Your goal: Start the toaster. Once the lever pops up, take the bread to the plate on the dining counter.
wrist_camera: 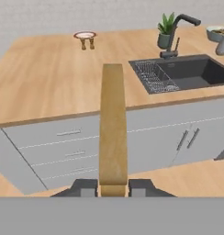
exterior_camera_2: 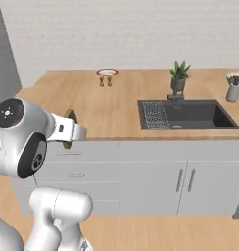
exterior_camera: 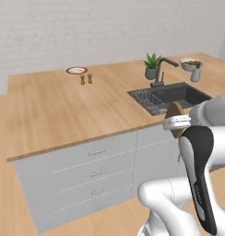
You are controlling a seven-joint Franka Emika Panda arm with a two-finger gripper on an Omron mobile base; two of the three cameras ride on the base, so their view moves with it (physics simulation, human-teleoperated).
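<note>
Between your gripper's [wrist_camera: 113, 187] fingers stands the tan square bread slice [wrist_camera: 113, 124], clamped edge-on and carried short of the light wooden dining counter [exterior_camera: 50, 110]. You're in the delivery step. Far ahead, near the counter's back edge, sits the small red-rimmed white plate [wrist_camera: 85, 35]; next, I judge, reach across and lower the bread onto it.

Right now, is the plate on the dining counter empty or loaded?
Empty. The plate sits bare at the far edge of the dining counter; the bread is edge-on between the fingers of the hand, short of the counter.
</note>
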